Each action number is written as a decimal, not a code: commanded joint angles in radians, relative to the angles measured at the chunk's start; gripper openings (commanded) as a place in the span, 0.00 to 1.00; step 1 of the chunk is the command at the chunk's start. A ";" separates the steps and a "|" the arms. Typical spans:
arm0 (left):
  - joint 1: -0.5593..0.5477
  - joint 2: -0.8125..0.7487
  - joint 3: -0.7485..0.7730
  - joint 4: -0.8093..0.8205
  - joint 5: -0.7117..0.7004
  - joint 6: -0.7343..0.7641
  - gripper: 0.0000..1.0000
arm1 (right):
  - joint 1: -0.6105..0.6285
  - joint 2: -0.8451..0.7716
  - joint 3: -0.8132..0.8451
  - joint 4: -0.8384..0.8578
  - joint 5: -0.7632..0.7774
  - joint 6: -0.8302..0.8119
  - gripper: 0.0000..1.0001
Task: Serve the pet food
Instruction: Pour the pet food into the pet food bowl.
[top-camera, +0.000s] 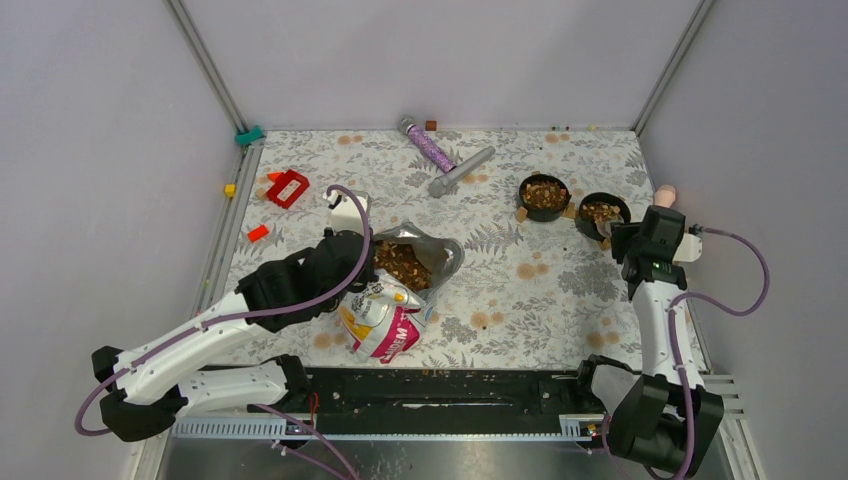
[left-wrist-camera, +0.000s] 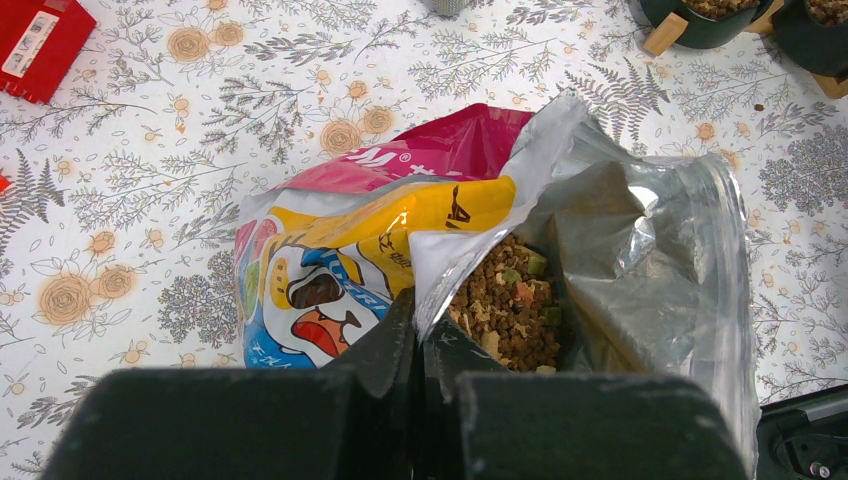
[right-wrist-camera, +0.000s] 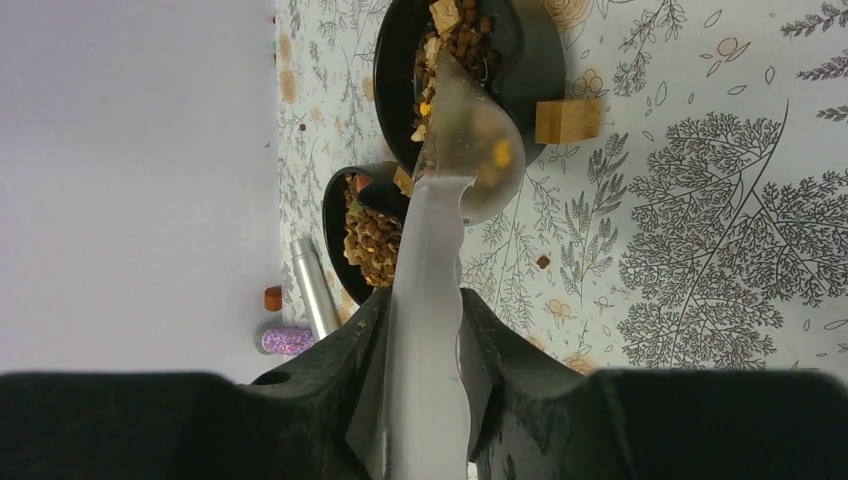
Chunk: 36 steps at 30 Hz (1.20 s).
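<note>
The yellow-white-magenta pet food bag (top-camera: 385, 315) lies open at the table's front centre, kibble (top-camera: 402, 265) showing in its silver mouth. My left gripper (top-camera: 348, 250) is shut on the bag's rim (left-wrist-camera: 425, 300), one finger inside, one outside; kibble (left-wrist-camera: 505, 310) lies just beyond. My right gripper (top-camera: 625, 238) is shut on a translucent white scoop (right-wrist-camera: 440, 230). The scoop's bowl is tipped on edge over the nearer black bowl (right-wrist-camera: 520, 60), with kibble (right-wrist-camera: 455, 30) at its lip. Two black bowls (top-camera: 544, 196) (top-camera: 602, 212) both hold kibble.
A silver tube (top-camera: 460, 171) and a glittery purple tube (top-camera: 428, 146) lie at the back centre. A red box (top-camera: 288, 187) and small coloured blocks sit at the left. Wooden blocks (right-wrist-camera: 567, 120) flank the bowls.
</note>
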<state>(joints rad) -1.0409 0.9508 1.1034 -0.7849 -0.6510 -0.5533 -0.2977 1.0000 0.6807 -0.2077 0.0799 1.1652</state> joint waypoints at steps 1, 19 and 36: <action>-0.013 -0.020 0.036 0.102 -0.013 0.000 0.00 | -0.013 0.005 0.074 -0.035 0.010 -0.040 0.00; -0.017 -0.038 0.037 0.102 -0.014 0.000 0.00 | -0.021 0.112 0.215 -0.139 -0.018 -0.136 0.00; -0.021 -0.045 0.038 0.102 -0.019 0.001 0.00 | -0.025 0.207 0.387 -0.281 -0.044 -0.255 0.00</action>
<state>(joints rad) -1.0454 0.9424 1.1034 -0.7918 -0.6563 -0.5495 -0.3157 1.1900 0.9932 -0.4541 0.0578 0.9607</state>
